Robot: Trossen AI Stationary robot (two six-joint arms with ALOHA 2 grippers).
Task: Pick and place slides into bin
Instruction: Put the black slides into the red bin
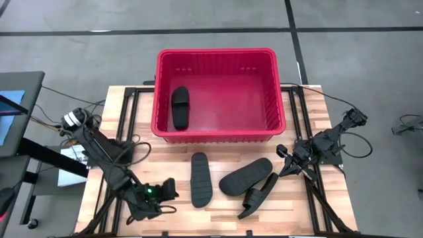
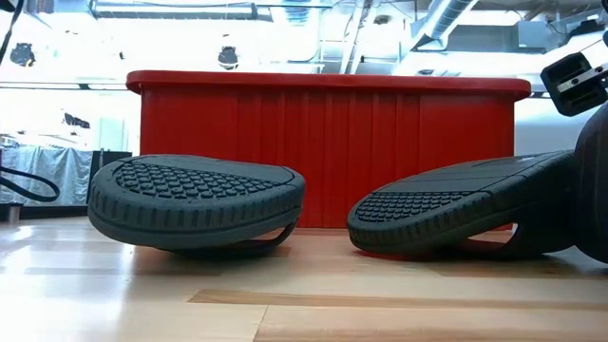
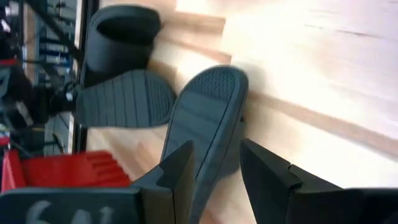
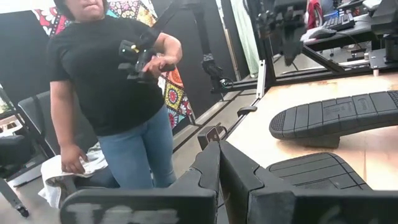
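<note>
One black slide [image 1: 180, 106] lies on the floor of the red bin [image 1: 215, 131], at its left side. Three more lie on the table in front of the bin. The left one [image 1: 200, 178] is sole up and rests on its strap [image 2: 261, 242]. My left gripper [image 3: 214, 180] is partly open and raised beside it on its left, the slide's sole [image 3: 208, 118] just ahead of the fingers. The middle slide [image 1: 246, 176] leans sole up on the third slide [image 1: 259, 195]. My right gripper [image 4: 219, 168] waits shut at the table's right edge.
A dark frame with cables runs along the table's left and right edges [image 1: 125, 142]. A person [image 4: 112, 81] stands in the room beyond the table's near edge. Bare wood lies along the near edge [image 2: 304, 304].
</note>
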